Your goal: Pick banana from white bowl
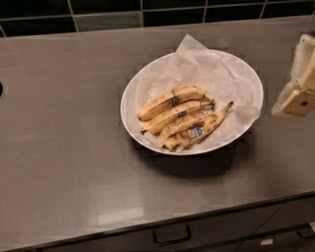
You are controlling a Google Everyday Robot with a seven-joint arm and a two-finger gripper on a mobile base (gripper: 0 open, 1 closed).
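Gripper (298,93) closure cannot be determined; the unit sits at the right frame edge, apart from the right rim of the white bowl (127,120). One bowl, lined with crumpled paper (216,74), holds four bananas (183,117) lying side by side and touching. Open counter (59,147) extends left of and in front of the bowl; a tiled wall (108,15) bounds the rear edge.

My feed is dim and warm. A dark shadow sits under the near side of the white bowl (125,118) — pale glare streaks the counter (59,147) — and the gripper (298,101) at the right edge catches light.
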